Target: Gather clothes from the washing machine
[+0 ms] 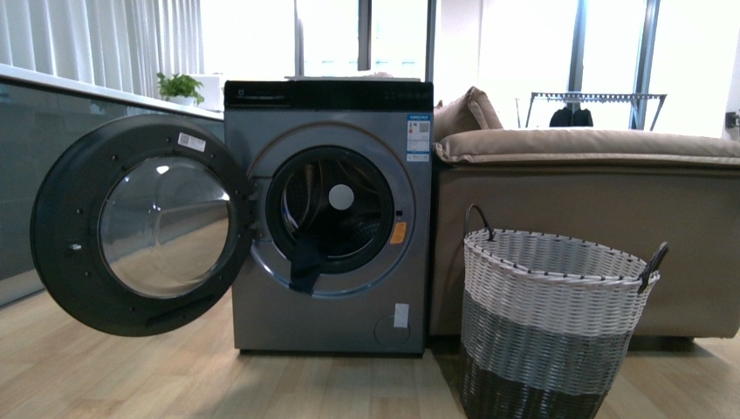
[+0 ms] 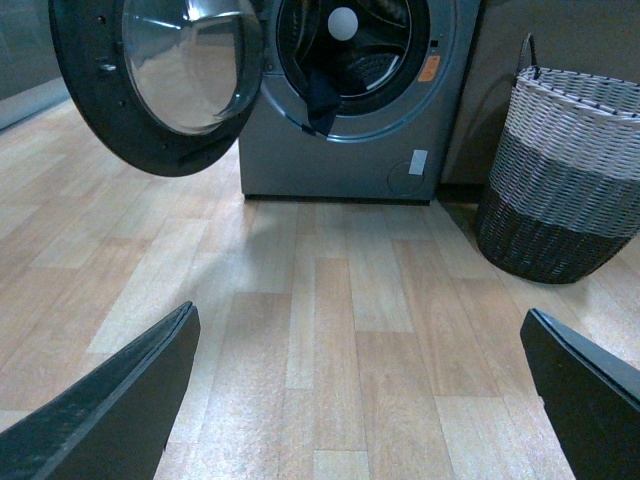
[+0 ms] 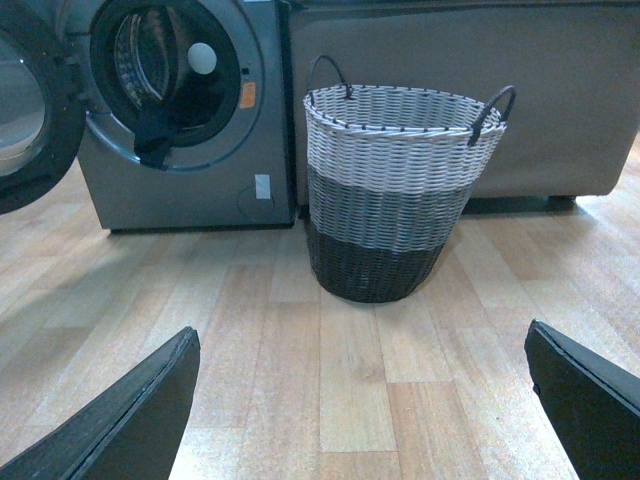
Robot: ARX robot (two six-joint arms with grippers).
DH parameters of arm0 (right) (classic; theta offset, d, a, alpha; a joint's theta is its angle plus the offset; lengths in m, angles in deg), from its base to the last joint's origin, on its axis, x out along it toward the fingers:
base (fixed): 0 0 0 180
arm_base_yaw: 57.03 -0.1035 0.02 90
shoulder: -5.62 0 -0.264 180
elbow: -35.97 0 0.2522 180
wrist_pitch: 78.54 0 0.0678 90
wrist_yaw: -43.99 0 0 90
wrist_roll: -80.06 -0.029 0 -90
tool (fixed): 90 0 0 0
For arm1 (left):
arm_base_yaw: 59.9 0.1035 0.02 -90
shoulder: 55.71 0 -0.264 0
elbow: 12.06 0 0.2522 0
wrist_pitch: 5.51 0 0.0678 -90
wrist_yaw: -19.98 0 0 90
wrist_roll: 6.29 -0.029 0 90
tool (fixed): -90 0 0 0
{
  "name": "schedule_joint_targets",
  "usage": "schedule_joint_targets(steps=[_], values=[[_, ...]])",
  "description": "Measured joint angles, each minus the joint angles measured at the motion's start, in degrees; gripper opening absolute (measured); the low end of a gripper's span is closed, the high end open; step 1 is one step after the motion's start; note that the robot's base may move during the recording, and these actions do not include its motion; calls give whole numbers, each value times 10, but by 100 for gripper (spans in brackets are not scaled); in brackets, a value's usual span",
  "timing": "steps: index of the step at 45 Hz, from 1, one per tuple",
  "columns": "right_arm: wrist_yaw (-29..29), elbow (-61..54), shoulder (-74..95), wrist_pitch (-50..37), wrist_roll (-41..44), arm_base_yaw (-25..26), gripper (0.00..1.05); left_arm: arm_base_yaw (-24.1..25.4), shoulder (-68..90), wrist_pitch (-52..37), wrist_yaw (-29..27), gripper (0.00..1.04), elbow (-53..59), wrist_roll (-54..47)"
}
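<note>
one limp garment [image 1: 305,266] droops over the rim of the washing machine [image 1: 336,312], likely light, best pinched at that hanging fold; left fingers [image 2: 125,405] and right fingers [image 3: 125,410] gape empty.

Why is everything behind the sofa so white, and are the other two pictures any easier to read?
Front view: daylight overexposes the windows to plain white, and the open door glass mirrors the floor. Both wrist views are evenly lit; the clothes in the washing machine read only as a dark shape hanging over the rim.
</note>
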Motion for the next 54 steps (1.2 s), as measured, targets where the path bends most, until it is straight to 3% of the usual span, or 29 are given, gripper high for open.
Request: schedule_joint_targets(steps=[54], values=[[0, 0, 0, 0, 0, 0, 97, 0, 0, 0, 0, 98, 0, 0]])
